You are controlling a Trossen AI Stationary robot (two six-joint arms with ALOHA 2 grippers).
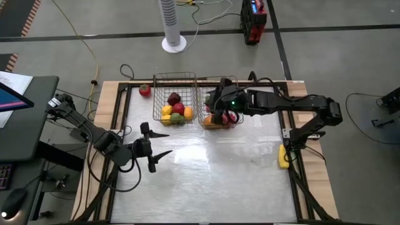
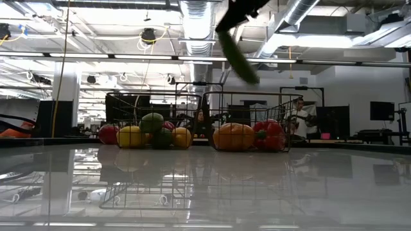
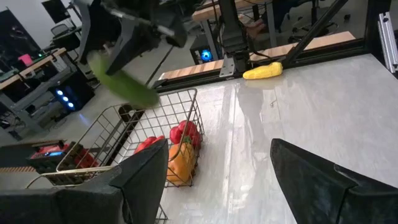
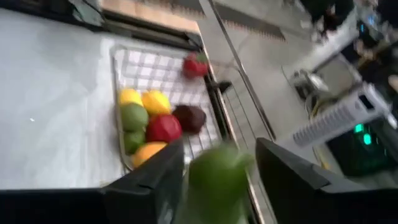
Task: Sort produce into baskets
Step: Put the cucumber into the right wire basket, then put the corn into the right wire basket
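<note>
The right gripper (image 1: 219, 106) hangs above the right-hand wire basket (image 1: 220, 82) near the far edge of the table, its two dark fingers (image 4: 149, 180) opening to let go of a green cucumber (image 2: 236, 54), which tilts in mid-air over the basket. In that basket lie an orange fruit (image 2: 232, 136) and a red pepper (image 2: 270, 135).

The left-hand wire basket (image 1: 174, 77) stands just beside it, also at the far edge, and holds a dark red apple (image 1: 174, 98), a red apple (image 1: 178, 109), yellow lemons (image 4: 155, 101), a green lime (image 4: 134, 116) and an orange (image 1: 188, 113). A red strawberry-like piece (image 1: 144, 90) lies outside this basket, on the white table top near the far left corner. A yellow corn cob (image 1: 284, 155) lies at the right edge of the table, beside the base of the right arm.

The left gripper (image 1: 157, 142) waits over the left part of the table, well apart from both baskets, with its fingers (image 3: 320, 180) spread wide and nothing between them.

Beyond the far edge stand a white tower fan (image 1: 171, 25) and a red and black case (image 1: 252, 20) on the floor. A monitor (image 1: 14, 90) sits off the left side. A person (image 2: 297, 114) shows far back in the room. No writing can be read.
</note>
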